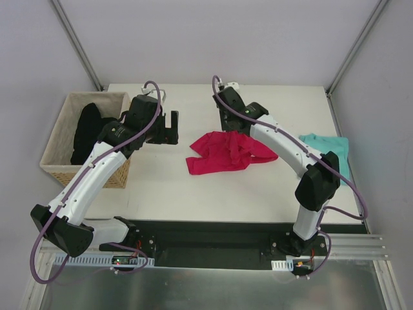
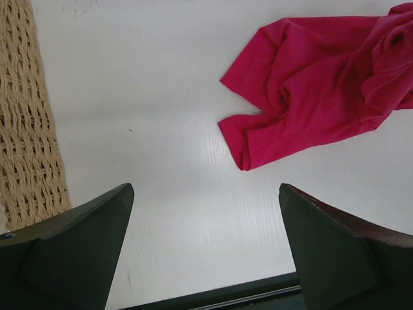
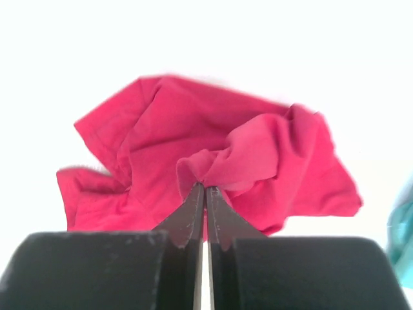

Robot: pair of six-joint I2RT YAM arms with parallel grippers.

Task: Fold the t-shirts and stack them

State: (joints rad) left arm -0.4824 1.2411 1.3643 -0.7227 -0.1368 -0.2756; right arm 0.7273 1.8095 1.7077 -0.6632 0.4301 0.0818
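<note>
Both jaws of your right gripper (image 3: 205,188) are pressed together with only a sliver of a gap between them, and a gathered ridge of the magenta-pink t-shirt (image 3: 155,129) is pinched at their tips. Around that pinch the cloth bunches up into a raised fold, while the rest of the shirt spreads out crumpled on the white table (image 1: 168,184), one sleeve or corner reaching toward the left arm's side. From overhead you can see the shirt lying near the middle of the table, with the right gripper at its far edge. Your left gripper (image 2: 205,194) hangs above bare table with its jaws spread wide and nothing between them; the pink shirt is near it on its right, not touching. The teal t-shirt (image 1: 329,147) lies rumpled at the right edge of the table, well apart from the pink one and partly behind the right arm. Just beside the left gripper, at the table's left edge, stands a wicker basket (image 1: 61,173) with a black garment (image 1: 87,132) inside.
</note>
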